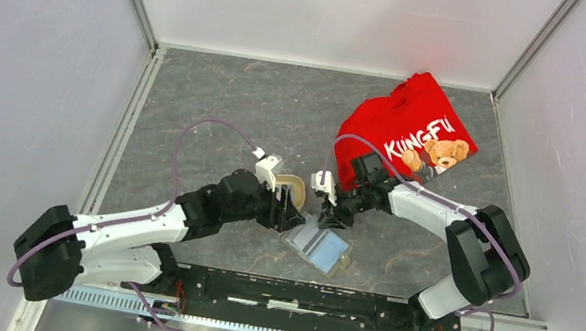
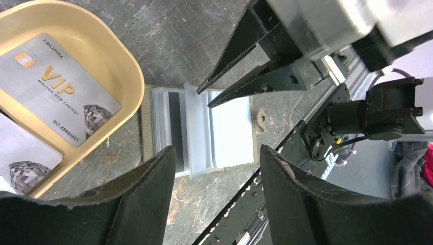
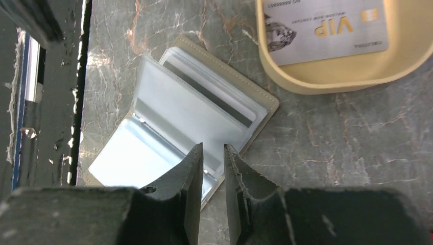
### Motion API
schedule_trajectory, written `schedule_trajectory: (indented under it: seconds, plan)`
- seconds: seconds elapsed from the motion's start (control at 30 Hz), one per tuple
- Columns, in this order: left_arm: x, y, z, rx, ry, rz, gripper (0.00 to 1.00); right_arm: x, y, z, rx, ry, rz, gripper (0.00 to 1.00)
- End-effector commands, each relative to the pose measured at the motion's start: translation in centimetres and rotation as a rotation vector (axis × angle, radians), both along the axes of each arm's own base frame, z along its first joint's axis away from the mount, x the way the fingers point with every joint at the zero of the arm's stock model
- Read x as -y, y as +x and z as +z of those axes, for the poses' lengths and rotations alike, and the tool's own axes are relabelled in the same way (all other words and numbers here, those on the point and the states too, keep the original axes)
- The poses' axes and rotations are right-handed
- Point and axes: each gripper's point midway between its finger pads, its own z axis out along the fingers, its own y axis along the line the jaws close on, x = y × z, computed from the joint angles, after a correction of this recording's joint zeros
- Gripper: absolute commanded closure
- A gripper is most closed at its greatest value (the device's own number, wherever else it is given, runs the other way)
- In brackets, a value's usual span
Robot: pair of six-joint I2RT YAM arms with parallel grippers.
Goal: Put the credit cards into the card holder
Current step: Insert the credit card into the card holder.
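Observation:
The card holder [image 1: 317, 246] lies open on the grey table, its pale shiny pockets up [image 3: 168, 122]. A card with a dark stripe [image 3: 214, 97] is tucked in one pocket [image 2: 173, 127]. Two more credit cards lie in the beige tray: a grey VIP card [image 2: 56, 87] and a second card [image 2: 25, 163] partly cut off. My left gripper [image 2: 218, 149] hangs open and empty above the holder's near edge. My right gripper [image 3: 212, 146] has its jaws a narrow slit apart with nothing between them. Its tips [image 2: 207, 99] are at a raised pocket leaf; contact is unclear.
The beige oval tray [image 1: 290, 188] sits just behind the holder, between the two wrists. A red shirt [image 1: 405, 134] lies at the back right. The black base rail [image 1: 295, 295] runs close along the holder's near side.

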Motion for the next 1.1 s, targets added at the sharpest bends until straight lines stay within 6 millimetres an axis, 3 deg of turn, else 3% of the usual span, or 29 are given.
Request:
schedule_trajectory:
  seconds: [0.0, 0.17, 0.23, 0.37, 0.53, 0.7, 0.8, 0.9, 1.07]
  plan:
    - [-0.5, -0.3, -1.0, 0.006, 0.026, -0.018, 0.32, -1.2, 1.4, 2.1, 0.051, 0.060, -0.018, 0.73]
    - [0.4, -0.8, -1.9, -0.046, 0.018, -0.048, 0.38, 0.3, -0.3, 2.7, 0.003, 0.089, 0.067, 0.75]
    - [0.6, -0.9, -2.1, -0.053, 0.025, -0.043, 0.44, 0.4, 0.0, 3.0, -0.007, 0.105, 0.065, 0.79]
    - [0.9, -1.3, -3.4, -0.058, 0.103, -0.027, 0.45, -0.1, -0.6, 2.1, -0.065, 0.104, 0.047, 0.90]
    - [1.9, -1.8, -5.4, -0.075, 0.176, -0.042, 0.43, -0.6, 0.7, 0.0, -0.116, 0.042, -0.068, 0.98]
    - [0.7, -0.8, -8.1, -0.091, 0.276, 0.052, 0.44, 0.1, 2.5, -1.9, -0.087, -0.039, -0.182, 0.98]
    - [0.2, -0.6, -8.9, -0.104, 0.305, 0.082, 0.46, -0.1, 2.2, -1.0, -0.078, -0.020, -0.146, 0.97]
    - [0.4, -0.7, -9.7, -0.126, 0.317, 0.080, 0.52, -0.3, 1.6, 0.9, -0.049, 0.029, -0.044, 0.93]
    - [1.4, -1.6, -10.0, -0.172, 0.271, 0.044, 0.65, 0.9, 0.9, 4.6, 0.054, 0.096, 0.077, 0.89]
